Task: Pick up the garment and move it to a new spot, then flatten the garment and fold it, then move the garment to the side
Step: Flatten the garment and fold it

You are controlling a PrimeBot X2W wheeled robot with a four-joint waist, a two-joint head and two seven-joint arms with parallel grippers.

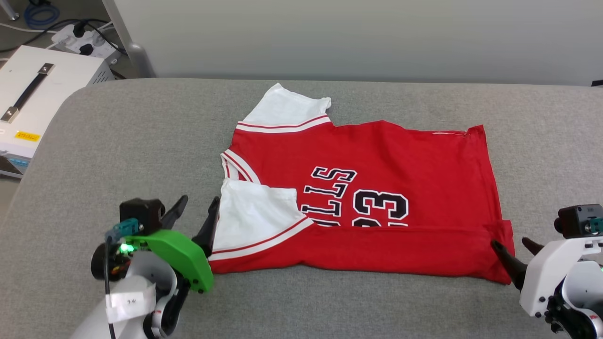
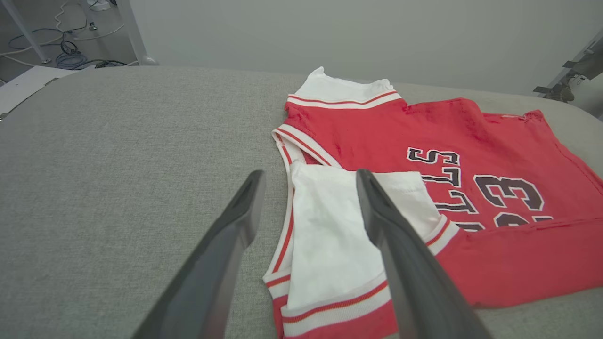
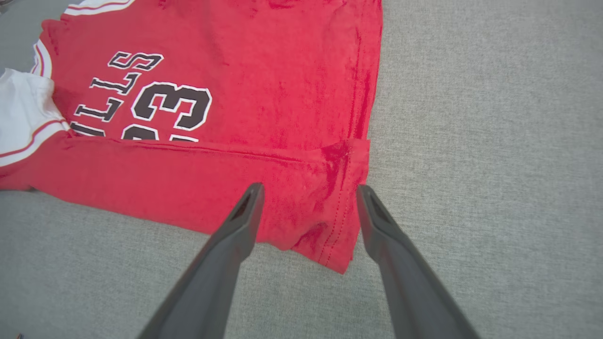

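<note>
The garment [image 1: 377, 155], a red basketball-style T-shirt with white short sleeves and black white-outlined lettering, is lying flat near the middle of the grey fabric-covered bench [image 1: 118, 141].
A plain pale wall [image 1: 353, 37] is running behind the bench. On the floor to the left, a white box with a black strap handle [image 1: 47, 89] and a white power strip [image 1: 80, 40] are sitting beside a grey metal leg [image 1: 132, 47]. The shirt's near long edge is lying folded up over the number's base. The left arm's jaws are standing open astride the near sleeve's outer edge. The right arm's jaws are standing open either side of the near hem corner, gripping nothing.
</note>
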